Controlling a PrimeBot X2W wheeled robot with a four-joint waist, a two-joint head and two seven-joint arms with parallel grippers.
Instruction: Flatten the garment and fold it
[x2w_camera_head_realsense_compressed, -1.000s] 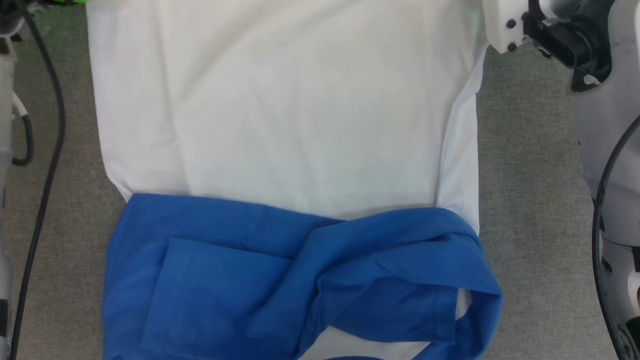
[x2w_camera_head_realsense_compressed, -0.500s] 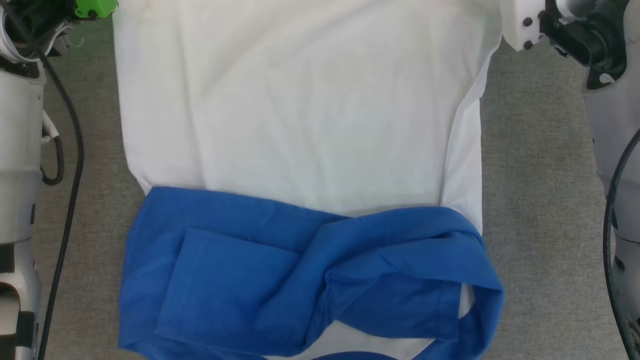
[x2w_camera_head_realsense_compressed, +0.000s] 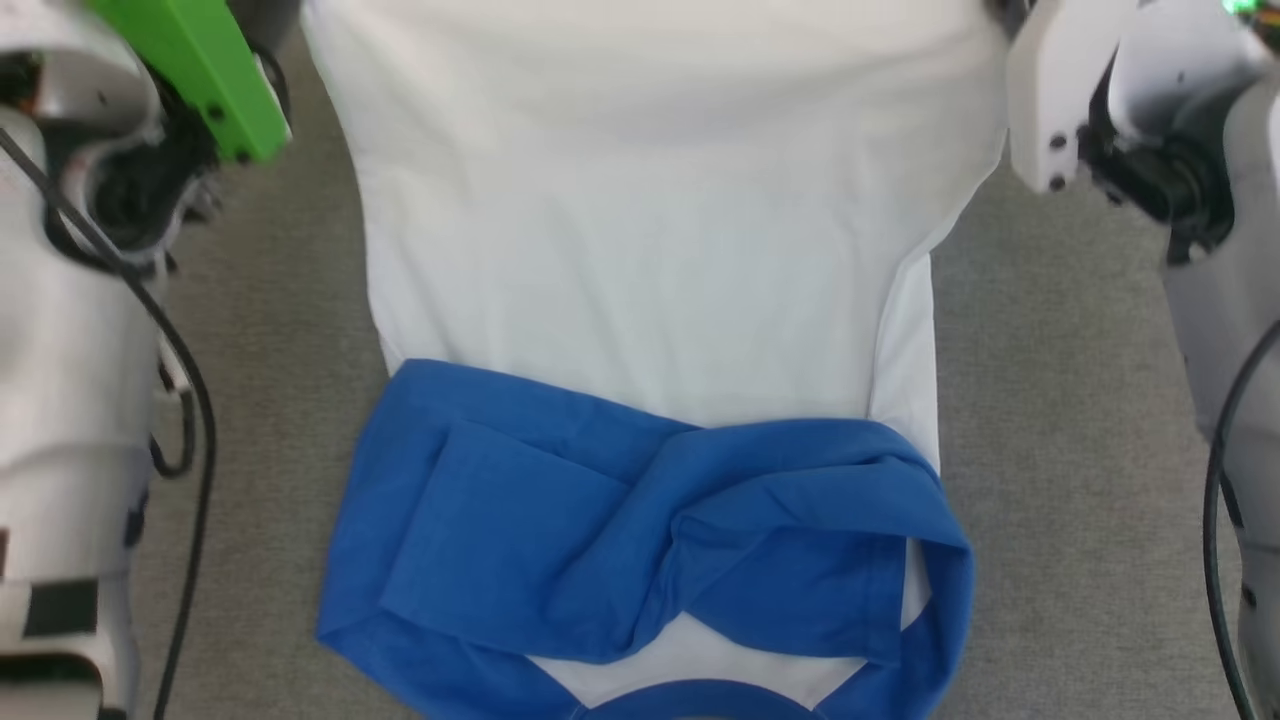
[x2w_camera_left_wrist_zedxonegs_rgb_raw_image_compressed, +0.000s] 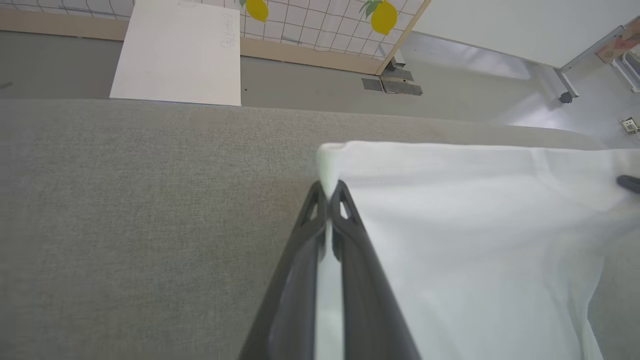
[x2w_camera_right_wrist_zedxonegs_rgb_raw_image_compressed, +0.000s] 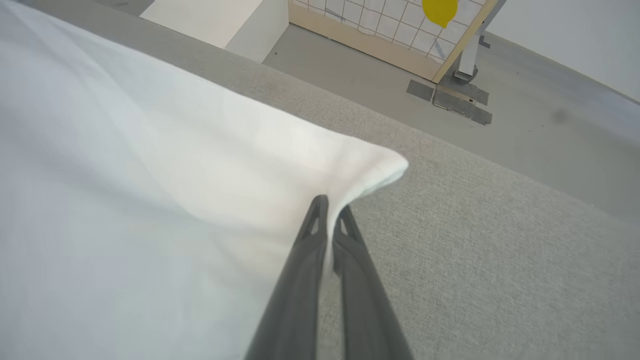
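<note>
Fingers of the left gripper (x2w_camera_left_wrist_zedxonegs_rgb_raw_image_compressed: 329, 187) are pressed together on one white corner of the garment (x2w_camera_head_realsense_compressed: 650, 250), and a strip of cloth shows between them along their length. The right gripper (x2w_camera_right_wrist_zedxonegs_rgb_raw_image_compressed: 330, 205) is clamped in the same way on the other white corner, which rises to a soft peak just past its tips. Both corners are near the far edge of the grey fabric-covered surface (x2w_camera_head_realsense_compressed: 1050, 400), and a shallow fold runs across the cloth between them.

From there the white body lies along the middle of the surface toward its near edge. There the two blue sleeves (x2w_camera_head_realsense_compressed: 640, 530) are folded inward and cross each other; which one lies on top is hard to make out.

The top of the head view cuts off the hem. Its bottom cuts off the blue collar (x2w_camera_head_realsense_compressed: 700, 695), leaving an arc in sight. A dark tip (x2w_camera_left_wrist_zedxonegs_rgb_raw_image_compressed: 629, 183) at the right edge of the left wrist view is also cut off, and I cannot tell what it is.

On the floor beyond the far edge sits a white slab (x2w_camera_left_wrist_zedxonegs_rgb_raw_image_compressed: 175, 55) with handwriting near one corner, too faint to read. Next to it stands a gridded panel (x2w_camera_left_wrist_zedxonegs_rgb_raw_image_compressed: 320, 25) printed with yellow lemons.
</note>
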